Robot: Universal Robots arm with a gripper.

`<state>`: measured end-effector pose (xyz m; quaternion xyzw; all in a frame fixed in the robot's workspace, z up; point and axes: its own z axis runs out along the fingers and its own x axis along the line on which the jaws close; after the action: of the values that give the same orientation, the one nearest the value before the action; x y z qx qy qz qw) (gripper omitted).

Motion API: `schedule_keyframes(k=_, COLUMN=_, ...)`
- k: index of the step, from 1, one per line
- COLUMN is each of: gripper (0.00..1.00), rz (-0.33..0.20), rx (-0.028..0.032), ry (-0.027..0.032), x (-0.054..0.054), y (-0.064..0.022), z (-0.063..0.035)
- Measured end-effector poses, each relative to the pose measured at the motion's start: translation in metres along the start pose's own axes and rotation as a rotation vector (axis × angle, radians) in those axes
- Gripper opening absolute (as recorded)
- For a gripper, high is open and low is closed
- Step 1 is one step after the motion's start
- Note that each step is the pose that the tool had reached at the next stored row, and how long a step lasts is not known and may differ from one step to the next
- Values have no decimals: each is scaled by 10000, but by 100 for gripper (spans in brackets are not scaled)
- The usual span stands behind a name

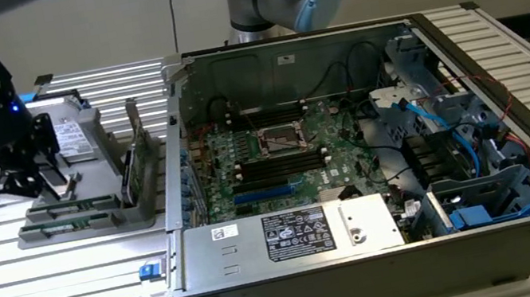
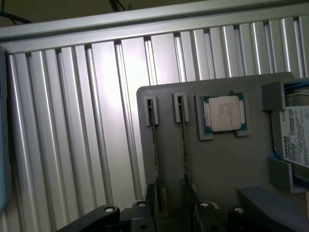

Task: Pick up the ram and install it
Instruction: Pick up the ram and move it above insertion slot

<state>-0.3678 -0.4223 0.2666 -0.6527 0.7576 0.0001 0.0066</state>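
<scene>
ribbed table of bare metal with a soft sheen — grey tray looks matt, smooth plastic.

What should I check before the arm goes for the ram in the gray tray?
1. Gripper open and empty: ok.
2. Ram standing on edge in the gray tray: ok.
3. Gripper above the tray's ram end: ok.
4. Gripper centred on one stick: cannot tell.
5. Computer case open from above: ok.
6. Black motherboard slots free: cannot tell.
</scene>
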Motion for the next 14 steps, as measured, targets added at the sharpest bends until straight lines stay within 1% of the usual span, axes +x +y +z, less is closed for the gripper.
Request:
schedule_keyframes(k=1, gripper=36, rz=-34, rx=28, ry=-5, x=1, y=5, z=9)
schedule_keyframes(k=2, gripper=36, rz=-76, rx=44, ry=-8, x=2, y=12, z=20)
schedule_keyframes(k=7, gripper=36, rz=-540, rx=43, ry=-12, x=3, y=18, z=78)
schedule_keyframes(k=10, gripper=36, rz=-542, rx=74, ry=-16, x=7, y=21, z=129)
schedule_keyframes(k=14, gripper=36, rz=-484, rx=78, ry=-15, x=29, y=19, z=201)
